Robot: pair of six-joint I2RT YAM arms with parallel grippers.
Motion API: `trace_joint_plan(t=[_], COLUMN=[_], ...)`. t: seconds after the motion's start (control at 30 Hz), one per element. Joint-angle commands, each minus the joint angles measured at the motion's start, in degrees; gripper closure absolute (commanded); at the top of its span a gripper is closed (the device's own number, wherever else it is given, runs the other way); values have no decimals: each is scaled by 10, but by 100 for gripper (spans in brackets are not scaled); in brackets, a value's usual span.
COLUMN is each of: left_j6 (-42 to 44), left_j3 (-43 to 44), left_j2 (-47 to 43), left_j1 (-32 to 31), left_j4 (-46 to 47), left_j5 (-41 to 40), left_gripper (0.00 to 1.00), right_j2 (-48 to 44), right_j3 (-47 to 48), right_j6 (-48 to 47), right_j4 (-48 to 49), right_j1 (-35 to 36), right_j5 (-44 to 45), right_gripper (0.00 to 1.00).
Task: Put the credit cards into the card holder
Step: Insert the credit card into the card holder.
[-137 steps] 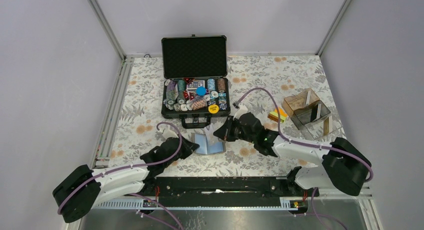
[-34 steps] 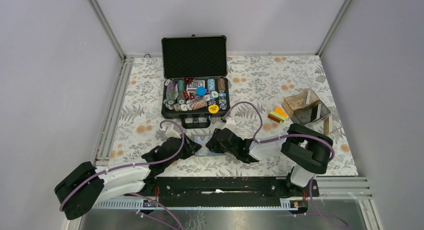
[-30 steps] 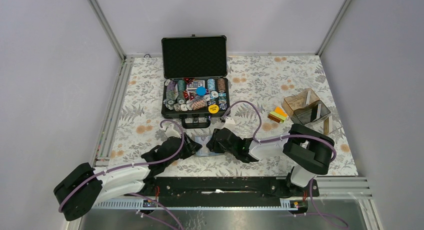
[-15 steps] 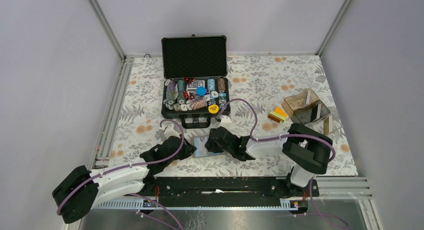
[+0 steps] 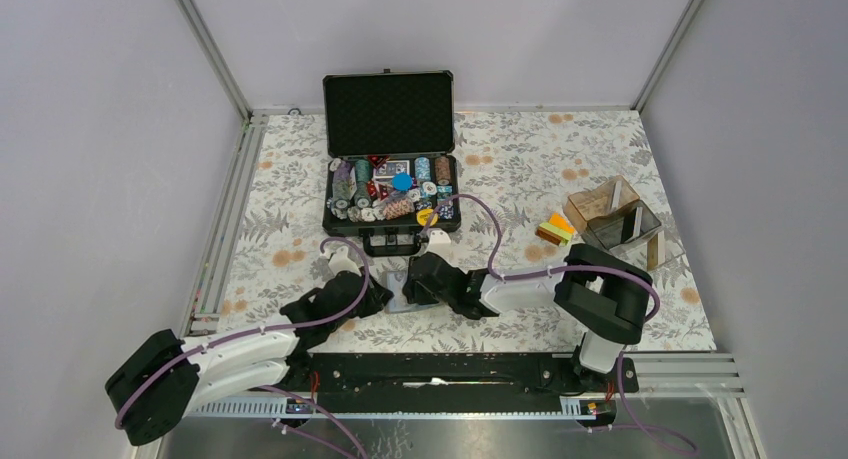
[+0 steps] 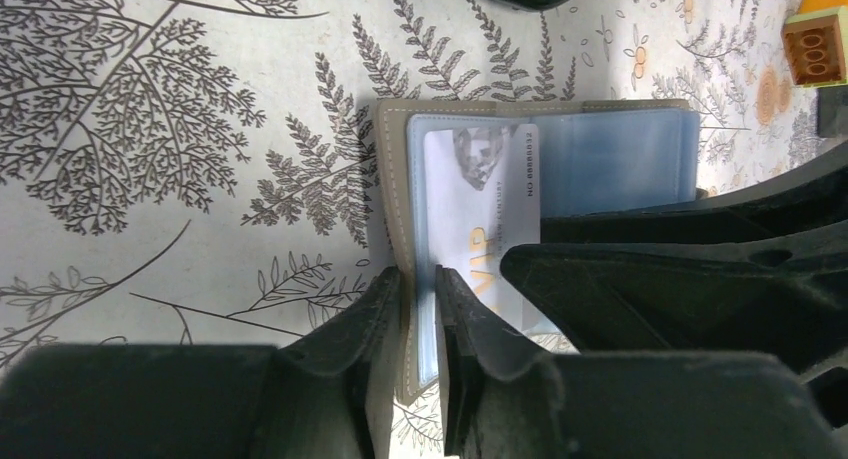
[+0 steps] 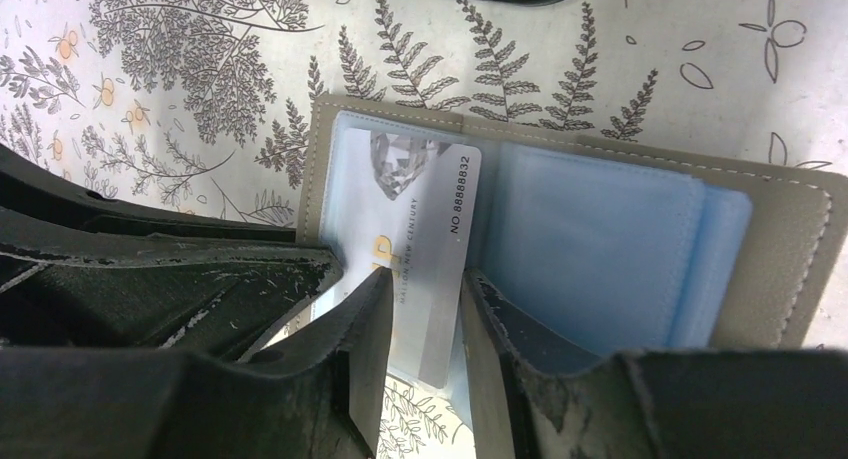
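The grey card holder point(image 6: 620, 159) lies open on the flowered table, its light blue panels facing up. A white VIP card point(image 6: 475, 209) sits partly in its left panel. My left gripper point(image 6: 418, 279) is slightly open around the holder's near left edge. My right gripper point(image 7: 425, 284) hovers open over the same card point(image 7: 425, 219), fingers to either side of its lower end, above the holder point(image 7: 600, 229). In the top view both grippers meet at the holder point(image 5: 398, 297). A stack of orange, yellow and green toy bricks point(image 5: 555, 228) lies at the right.
An open black chip case point(image 5: 390, 194) stands just behind the holder. A clear brownish acrylic box point(image 5: 620, 224) sits at the right, beside the brick stack. The arms' mounting rail point(image 5: 450, 364) runs along the near edge.
My left jaws have opened a little around the holder's edge. The right gripper has slid left over the holder and its jaws have widened a little.
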Motion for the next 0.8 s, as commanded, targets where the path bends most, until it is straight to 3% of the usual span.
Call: trace_joint_plan(t=[0.0, 0.17, 0.5, 0.63, 0.77], left_j6=[8, 11, 27, 33, 31], left_j3=[-10, -12, -11, -8, -7], left_j2=[-11, -28, -5, -1, -8], left_j1=[-2, -1, -1, -1, -1], left_j4=[10, 5, 50, 53, 40], left_j5=[13, 9, 44, 50, 38], left_gripper=[75, 66, 66, 67, 67], right_j2=[10, 0, -9, -3, 0], right_j3=[19, 26, 15, 17, 30], right_j6=[-11, -12, -4, 2, -3], right_j4=[-23, -43, 7, 22, -1], right_j1=[16, 15, 16, 15, 15], right_j5=[-6, -3, -40, -49, -42], right_gripper=[59, 57, 58, 70, 64])
